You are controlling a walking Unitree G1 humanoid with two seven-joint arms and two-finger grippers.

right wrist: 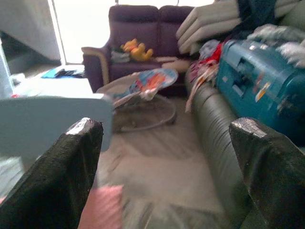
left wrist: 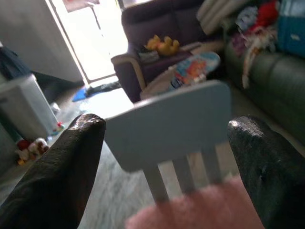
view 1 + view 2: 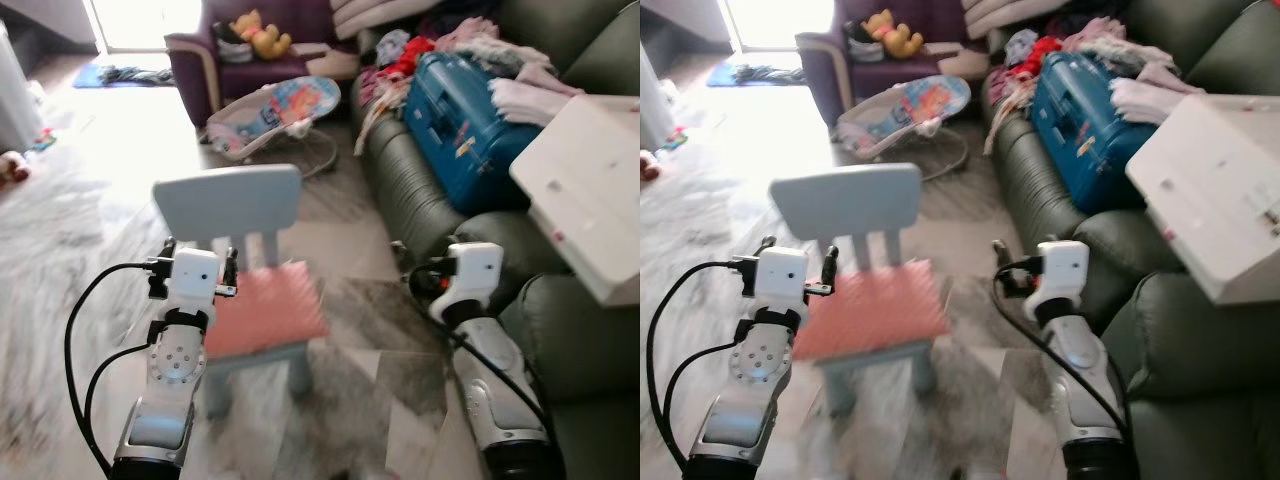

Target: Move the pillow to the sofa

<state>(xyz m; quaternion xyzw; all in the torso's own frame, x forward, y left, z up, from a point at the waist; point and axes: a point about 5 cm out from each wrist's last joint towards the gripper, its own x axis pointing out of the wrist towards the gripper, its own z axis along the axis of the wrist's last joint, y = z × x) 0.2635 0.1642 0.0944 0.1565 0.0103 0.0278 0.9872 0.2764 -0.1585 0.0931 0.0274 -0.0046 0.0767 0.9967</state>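
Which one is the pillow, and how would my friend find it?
Look at the floor beside the long green sofa, where a small light-blue chair stands. The pillow lies flat on that chair's seat, just ahead of the left gripper. It is the only pink, square, soft thing there.

You have one small blue chair (image 3: 232, 215) at centre, with one pink pillow (image 3: 268, 312) on its seat. One green sofa (image 3: 420, 200) runs along 3 o'clock, carrying one blue case (image 3: 462, 120) and one white board (image 3: 590, 180). At 12 o'clock, count one dark purple two-seat sofa (image 3: 215, 55) holding one yellow plush toy (image 3: 262, 35), and one baby bouncer (image 3: 275, 115) just before it. Your own two grippers: left gripper (image 2: 162, 157) and right gripper (image 1: 164, 157), each with two black fingers spread apart.
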